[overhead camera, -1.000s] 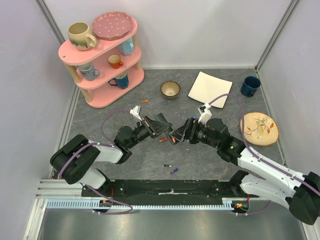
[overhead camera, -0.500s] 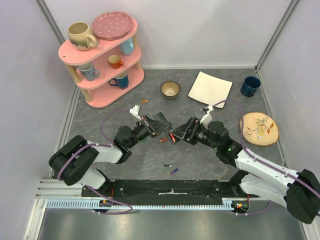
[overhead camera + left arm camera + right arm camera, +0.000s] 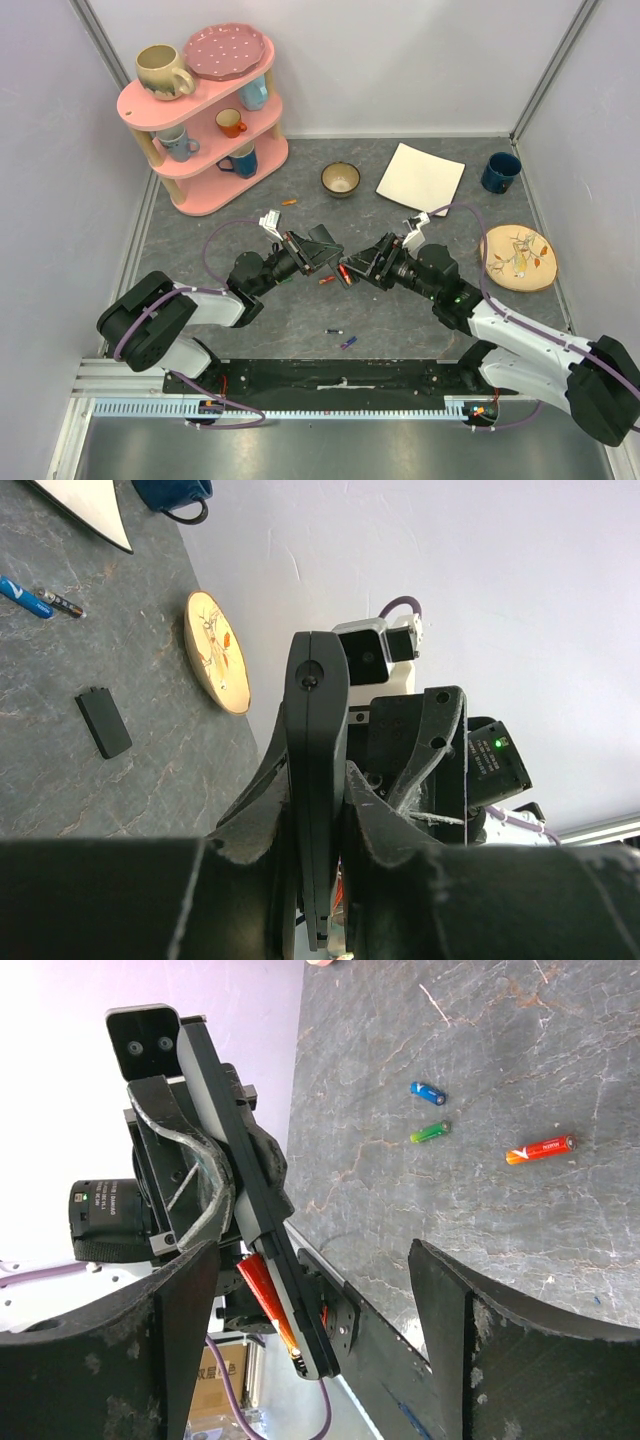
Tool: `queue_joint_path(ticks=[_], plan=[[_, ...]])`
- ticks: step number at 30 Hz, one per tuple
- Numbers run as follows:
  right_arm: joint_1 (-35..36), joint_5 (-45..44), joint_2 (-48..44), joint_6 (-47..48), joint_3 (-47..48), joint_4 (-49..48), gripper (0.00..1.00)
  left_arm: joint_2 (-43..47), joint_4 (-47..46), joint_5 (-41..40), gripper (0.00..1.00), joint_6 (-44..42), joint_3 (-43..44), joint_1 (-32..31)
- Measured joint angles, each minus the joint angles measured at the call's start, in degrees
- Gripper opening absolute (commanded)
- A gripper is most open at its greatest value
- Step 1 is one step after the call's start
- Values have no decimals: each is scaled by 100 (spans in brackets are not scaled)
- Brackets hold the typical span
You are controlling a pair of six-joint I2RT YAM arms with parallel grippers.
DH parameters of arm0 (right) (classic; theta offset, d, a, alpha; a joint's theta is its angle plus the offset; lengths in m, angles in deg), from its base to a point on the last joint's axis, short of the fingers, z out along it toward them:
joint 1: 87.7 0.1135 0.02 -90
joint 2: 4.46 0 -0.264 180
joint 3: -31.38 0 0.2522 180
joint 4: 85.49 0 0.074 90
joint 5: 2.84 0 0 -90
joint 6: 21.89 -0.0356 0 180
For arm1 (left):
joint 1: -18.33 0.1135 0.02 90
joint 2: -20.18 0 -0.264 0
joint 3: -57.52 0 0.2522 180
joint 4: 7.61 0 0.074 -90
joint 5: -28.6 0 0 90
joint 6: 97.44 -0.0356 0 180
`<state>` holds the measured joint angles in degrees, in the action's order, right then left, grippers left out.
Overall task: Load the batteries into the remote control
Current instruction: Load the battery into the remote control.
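Note:
My left gripper (image 3: 312, 256) is shut on the remote control (image 3: 333, 264) and holds it above the table; in the left wrist view the remote (image 3: 315, 730) stands edge-on between my jaws (image 3: 317, 785). My right gripper (image 3: 364, 268) is open and empty, facing the remote's end. In the right wrist view (image 3: 320, 1350) the remote (image 3: 235, 1175) shows a red-orange battery (image 3: 268, 1305) lying in its open compartment. Loose batteries lie on the table: red-orange (image 3: 540, 1148), green (image 3: 429, 1132), blue (image 3: 427, 1092).
A small black cover (image 3: 104, 722) lies on the table. A dark battery (image 3: 334, 331) and a purple one (image 3: 348, 343) lie near the front, an orange one (image 3: 289, 202) by the pink shelf (image 3: 205, 110). Bowl (image 3: 340, 179), white plate (image 3: 420, 178), blue mug (image 3: 499, 172) and painted plate (image 3: 517, 258) stand behind.
My right gripper has stayed nearly in place by the remote's end, and its wrist has turned a little. My left gripper and the remote have stayed put.

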<state>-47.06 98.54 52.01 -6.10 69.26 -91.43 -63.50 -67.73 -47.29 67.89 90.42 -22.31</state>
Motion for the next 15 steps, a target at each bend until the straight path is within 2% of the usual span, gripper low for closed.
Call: queue_joint_path(ticks=[15], plan=[[0,83,140,-146,-92,-142,82,15,2,-2,2,-2,0,0]])
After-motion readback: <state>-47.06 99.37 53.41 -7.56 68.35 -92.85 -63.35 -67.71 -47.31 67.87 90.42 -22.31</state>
